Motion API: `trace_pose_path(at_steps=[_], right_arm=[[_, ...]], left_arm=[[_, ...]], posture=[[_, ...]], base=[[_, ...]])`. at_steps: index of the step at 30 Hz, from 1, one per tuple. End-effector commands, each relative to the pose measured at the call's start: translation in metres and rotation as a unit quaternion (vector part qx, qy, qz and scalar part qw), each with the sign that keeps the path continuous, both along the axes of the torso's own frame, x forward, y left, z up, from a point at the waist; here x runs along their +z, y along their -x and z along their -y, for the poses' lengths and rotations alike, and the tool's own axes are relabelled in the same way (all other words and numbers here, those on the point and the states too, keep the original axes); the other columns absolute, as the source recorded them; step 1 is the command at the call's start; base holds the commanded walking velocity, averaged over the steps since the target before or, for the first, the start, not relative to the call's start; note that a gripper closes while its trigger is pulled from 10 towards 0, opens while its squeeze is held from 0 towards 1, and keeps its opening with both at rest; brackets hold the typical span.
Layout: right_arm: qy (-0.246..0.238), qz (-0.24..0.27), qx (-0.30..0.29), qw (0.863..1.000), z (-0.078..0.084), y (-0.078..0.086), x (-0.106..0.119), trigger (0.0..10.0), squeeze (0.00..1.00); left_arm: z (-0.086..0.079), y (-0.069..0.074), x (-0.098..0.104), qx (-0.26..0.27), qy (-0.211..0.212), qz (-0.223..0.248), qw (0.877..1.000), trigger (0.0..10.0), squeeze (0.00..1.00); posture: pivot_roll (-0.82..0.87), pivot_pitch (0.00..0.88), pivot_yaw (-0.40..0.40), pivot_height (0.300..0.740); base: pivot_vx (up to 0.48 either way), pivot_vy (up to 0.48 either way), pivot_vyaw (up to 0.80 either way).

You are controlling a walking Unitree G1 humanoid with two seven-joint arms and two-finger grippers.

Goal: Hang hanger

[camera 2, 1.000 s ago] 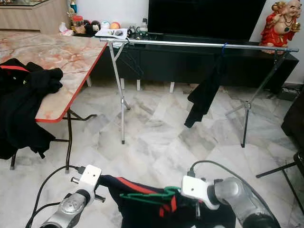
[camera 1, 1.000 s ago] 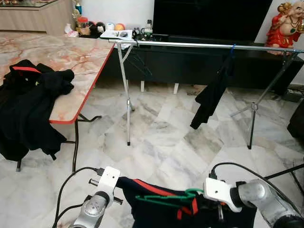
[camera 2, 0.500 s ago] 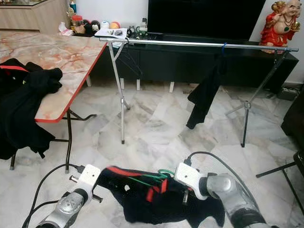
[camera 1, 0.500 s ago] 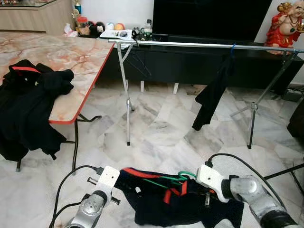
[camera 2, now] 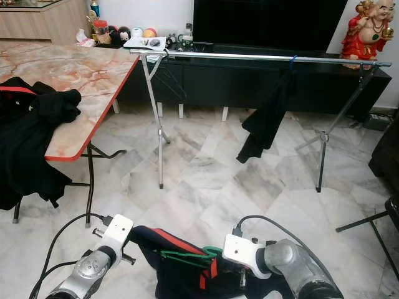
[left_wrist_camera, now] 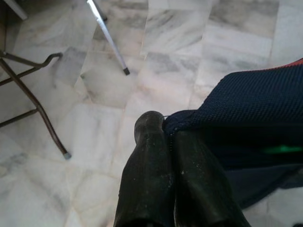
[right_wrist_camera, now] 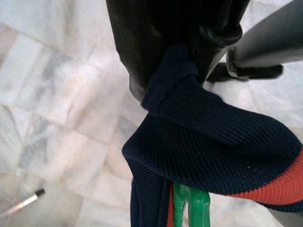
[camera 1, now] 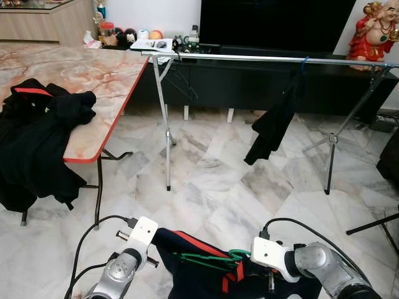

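Note:
A navy shirt (camera 1: 193,274) with a red stripe sits on a green hanger (camera 1: 212,256) low in front of me, stretched between both arms. My left gripper (left_wrist_camera: 166,126) is shut on the shirt's edge (left_wrist_camera: 246,118). My right gripper (right_wrist_camera: 176,71) is shut on another fold of the same shirt (right_wrist_camera: 213,146), with the green hanger (right_wrist_camera: 191,205) just below that fold. Across the room runs the silver rail (camera 1: 262,59) of a drying rack. A black garment (camera 1: 274,121) hangs from the rail on a blue hook.
A marble-patterned table (camera 1: 93,71) with a red edge stands on the left, and black clothes (camera 1: 37,137) are piled on it. The rack's legs (camera 1: 167,137) stand on the marble floor. A dark TV cabinet (camera 1: 249,81) and a red figurine (camera 1: 374,31) are behind.
The shirt rose and spread half a second ago and now hangs lower and bunched. My right arm has moved left toward the left arm. The black garment on the rail has swung.

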State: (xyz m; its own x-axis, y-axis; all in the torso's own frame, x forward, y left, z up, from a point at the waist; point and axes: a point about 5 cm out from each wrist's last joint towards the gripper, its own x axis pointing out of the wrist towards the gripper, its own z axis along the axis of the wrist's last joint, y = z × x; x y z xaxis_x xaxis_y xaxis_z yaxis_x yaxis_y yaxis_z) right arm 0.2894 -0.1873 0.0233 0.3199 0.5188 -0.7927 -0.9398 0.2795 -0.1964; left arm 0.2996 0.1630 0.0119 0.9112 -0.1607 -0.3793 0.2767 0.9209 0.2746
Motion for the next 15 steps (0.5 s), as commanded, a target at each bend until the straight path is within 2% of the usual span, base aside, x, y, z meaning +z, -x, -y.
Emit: trace_pose_path(at_steps=[1,5,10,12,14,15], right_arm=[[0.027,-0.003,-0.024,0.999,0.01,0.001,-0.003,0.0,0.0],[0.041,0.019,-0.067,0.997,0.01,-0.005,-0.005,0.0,0.0],[0.023,0.04,-0.105,0.993,0.001,-0.01,-0.006,0.0,0.0],[-0.009,0.032,-0.129,0.991,-0.011,-0.01,-0.01,0.0,0.0],[-0.017,0.029,-0.132,0.991,-0.014,-0.009,-0.011,0.0,0.0],[-0.042,0.019,-0.146,0.988,-0.023,-0.007,-0.014,0.0,0.0]], left_arm=[[-0.012,-0.005,0.007,0.024,0.008,0.008,1.0,0.0,0.0],[-0.008,-0.009,0.013,0.004,0.023,0.016,1.0,0.0,0.0],[0.0,-0.012,0.02,-0.036,0.04,0.02,0.998,0.0,0.0],[0.009,-0.014,0.027,-0.072,0.078,0.025,0.994,0.0,0.0],[0.012,-0.015,0.029,-0.079,0.088,0.026,0.993,0.0,0.0],[0.021,-0.015,0.036,-0.114,0.12,0.024,0.986,0.0,0.0]], posture=[[0.11,0.072,-0.03,0.74],[0.12,0.066,-0.03,0.74],[0.12,0.057,-0.029,0.74],[0.12,0.042,-0.026,0.74],[0.12,0.042,-0.026,0.74],[0.13,0.036,-0.024,0.74]], base=[[0.0,0.0,0.0],[0.0,0.0,0.0],[0.0,0.0,0.0],[0.0,0.0,0.0],[0.0,0.0,0.0],[0.0,0.0,0.0]])
